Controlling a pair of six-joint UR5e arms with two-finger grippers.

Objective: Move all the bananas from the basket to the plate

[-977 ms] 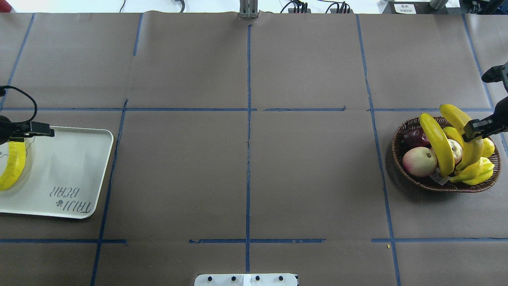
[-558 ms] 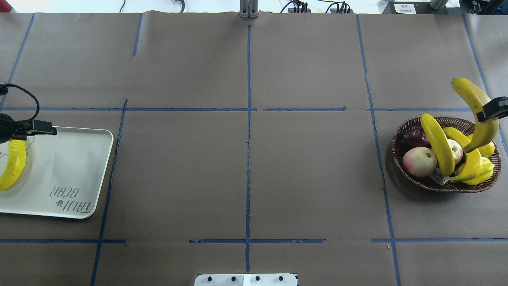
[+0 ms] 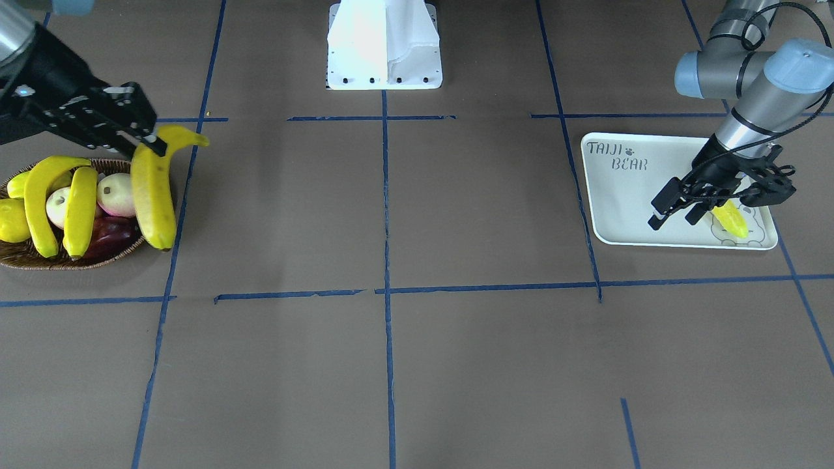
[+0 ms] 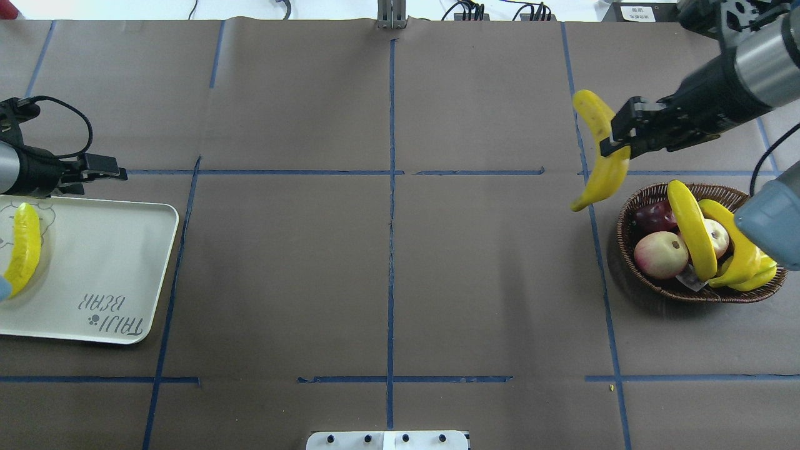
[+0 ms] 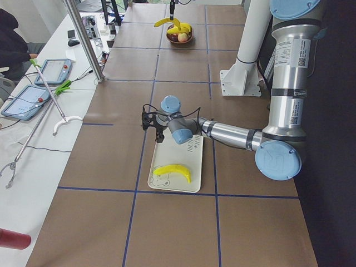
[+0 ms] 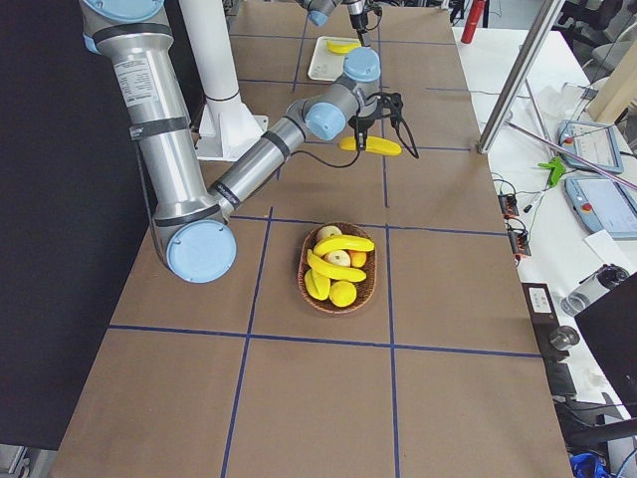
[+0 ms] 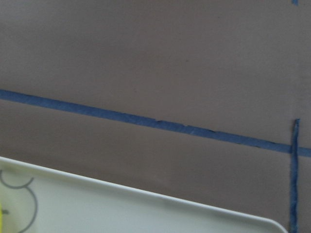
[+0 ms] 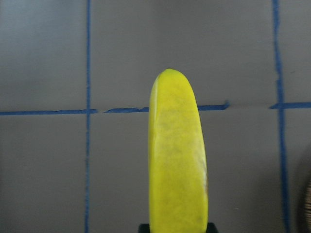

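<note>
Brown paper-covered counter point(image 4: 387, 281) carried a white rounded-rectangle plate point(image 4: 112, 250) and an oval woven wicker basket point(image 4: 662, 284), well apart. Two curved yellow bananas point(image 4: 690, 228) lay in the basket; a third banana point(image 4: 25, 250) lay on the plate. The right gripper point(image 4: 615, 140) clamped a fourth banana point(image 4: 603, 156) in the air beside the basket. The left gripper point(image 3: 674, 215) hung parted and empty by the plate's rim.
</note>
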